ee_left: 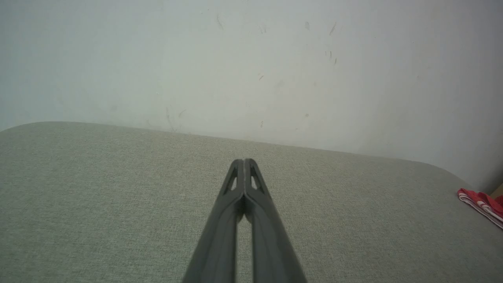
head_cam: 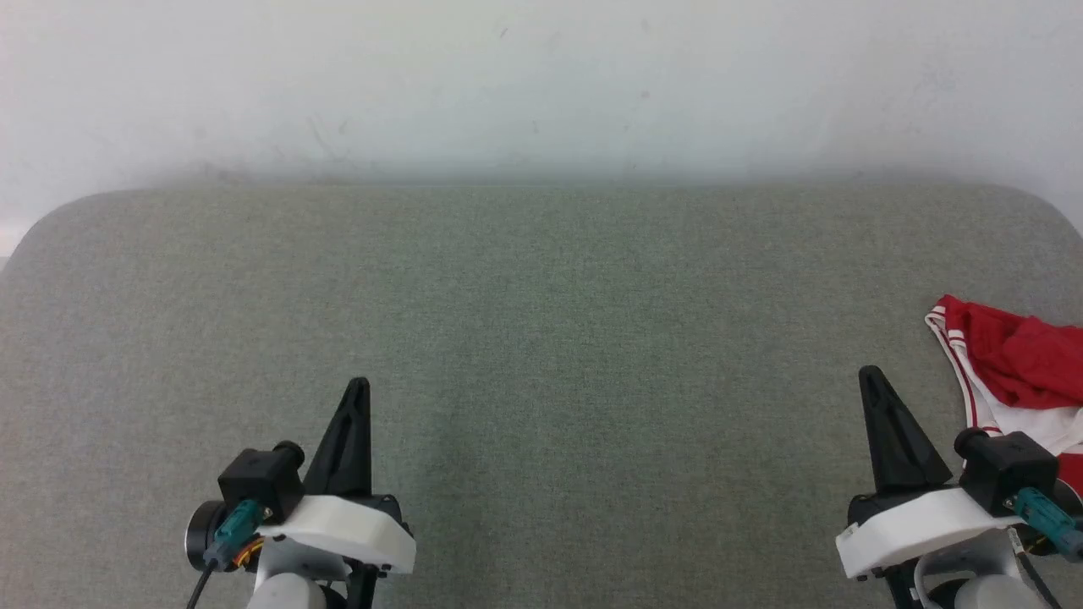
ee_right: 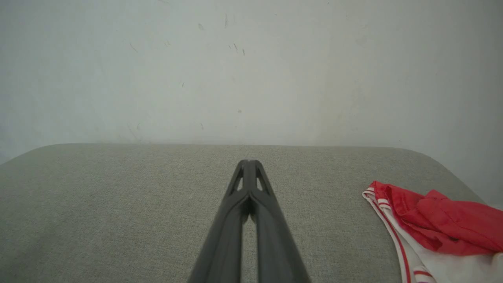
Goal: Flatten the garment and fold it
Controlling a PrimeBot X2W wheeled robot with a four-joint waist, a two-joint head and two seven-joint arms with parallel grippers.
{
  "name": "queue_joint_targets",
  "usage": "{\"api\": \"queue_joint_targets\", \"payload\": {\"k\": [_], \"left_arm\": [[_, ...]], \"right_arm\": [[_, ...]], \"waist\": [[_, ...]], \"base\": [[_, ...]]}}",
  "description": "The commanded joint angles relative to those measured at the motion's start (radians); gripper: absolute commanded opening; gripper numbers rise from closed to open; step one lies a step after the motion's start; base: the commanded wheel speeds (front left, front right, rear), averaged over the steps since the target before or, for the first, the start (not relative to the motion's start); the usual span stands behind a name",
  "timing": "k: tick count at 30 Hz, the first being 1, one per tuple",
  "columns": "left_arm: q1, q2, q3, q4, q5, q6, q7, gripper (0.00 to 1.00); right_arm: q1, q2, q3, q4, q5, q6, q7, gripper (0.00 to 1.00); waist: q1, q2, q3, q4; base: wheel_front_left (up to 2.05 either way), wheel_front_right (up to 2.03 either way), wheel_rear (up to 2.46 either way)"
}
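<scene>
Setting: a grey-green fabric surface (head_cam: 541, 338) with rounded far corners fills the lower two thirds of the head view; a pale, scuffed wall (head_cam: 541, 85) runs across the top.

Left gripper: the left gripper (head_cam: 360, 387) sits at the lower left of the head view; its two dark fingers are pressed together into a single point aimed up the frame, with nothing between them; in the left wrist view the tips meet at the centre of the frame, above bare fabric.

Right gripper: the right gripper (head_cam: 870, 376) sits at the lower right of the head view; its fingers are likewise closed tip to tip and empty; in the right wrist view the tips meet at the centre of the frame.

Garment: the garment (head_cam: 1015, 359), red with white, red-striped trim, lies crumpled at the right edge of the head view, partly cut off by the frame; it is just right of the right gripper's fingers and apart from them; it is well apart from the left gripper; it fills the lower right corner of the right wrist view.
</scene>
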Motion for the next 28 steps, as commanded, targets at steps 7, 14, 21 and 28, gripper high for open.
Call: {"api": "queue_joint_targets", "payload": {"k": [7,14,21,28], "left_arm": [[0.005,0.000,0.003,-0.012,0.011,0.003,0.013,0.00],[0.009,-0.001,0.006,-0.026,0.024,0.006,0.027,0.00],[0.014,-0.001,0.009,-0.040,0.036,0.010,0.042,0.00],[0.019,-0.001,0.012,-0.053,0.048,0.013,0.056,0.00]], "right_arm": [[0.000,0.000,0.002,-0.004,-0.007,0.000,0.008,0.00],[0.000,0.000,0.004,-0.009,-0.015,0.000,0.018,0.00],[-0.001,0.001,0.005,-0.013,-0.023,0.000,0.027,0.00],[-0.001,0.001,0.007,-0.018,-0.030,0.000,0.036,0.00]], "waist": [[0.0000,0.0000,-0.001,-0.003],[0.0000,0.0000,-0.003,-0.007],[0.0000,0.0000,-0.004,-0.010],[0.0000,0.0000,-0.006,-0.013]], "base": [[0.00,0.00,0.00],[0.00,0.00,0.00],[0.00,0.00,0.00],[0.00,0.00,0.00]]}}
